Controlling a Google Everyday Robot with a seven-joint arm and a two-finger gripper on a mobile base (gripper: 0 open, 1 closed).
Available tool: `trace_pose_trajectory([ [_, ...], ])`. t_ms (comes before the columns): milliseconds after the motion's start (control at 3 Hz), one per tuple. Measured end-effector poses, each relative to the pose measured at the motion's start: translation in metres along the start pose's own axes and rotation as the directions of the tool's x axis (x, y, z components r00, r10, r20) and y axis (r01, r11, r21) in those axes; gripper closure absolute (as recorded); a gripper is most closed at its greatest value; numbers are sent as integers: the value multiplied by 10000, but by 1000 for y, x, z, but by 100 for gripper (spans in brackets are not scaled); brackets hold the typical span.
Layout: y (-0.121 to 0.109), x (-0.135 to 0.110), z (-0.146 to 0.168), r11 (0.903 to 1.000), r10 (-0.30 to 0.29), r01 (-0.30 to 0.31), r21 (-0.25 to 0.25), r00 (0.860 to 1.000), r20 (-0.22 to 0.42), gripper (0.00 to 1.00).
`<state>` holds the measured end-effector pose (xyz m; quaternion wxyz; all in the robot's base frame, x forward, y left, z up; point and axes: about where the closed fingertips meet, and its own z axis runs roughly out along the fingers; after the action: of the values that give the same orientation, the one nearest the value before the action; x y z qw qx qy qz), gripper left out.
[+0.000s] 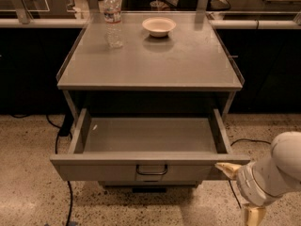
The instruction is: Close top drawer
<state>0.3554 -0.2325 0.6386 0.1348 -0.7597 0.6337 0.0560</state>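
The top drawer (150, 138) of the grey metal cabinet stands pulled out toward me and is empty inside. Its flat front panel (94, 171) carries a small dark loop handle (151, 169) at its centre. My gripper (229, 169), on a white arm coming in from the lower right, sits against the right end of the drawer front. The lower edge of another drawer front shows beneath the top one.
A clear water bottle (113, 20) and a pale bowl (159, 26) stand at the back of the cabinet top (150, 60). Black cables (60, 140) run over the speckled floor at the left and right. Dark counters with a rail lie behind.
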Motion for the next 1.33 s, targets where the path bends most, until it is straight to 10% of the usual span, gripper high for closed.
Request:
trace_pose_trajectory([
  [1333,-55,21,17,9963,642,-608,-613,9964,555,0],
])
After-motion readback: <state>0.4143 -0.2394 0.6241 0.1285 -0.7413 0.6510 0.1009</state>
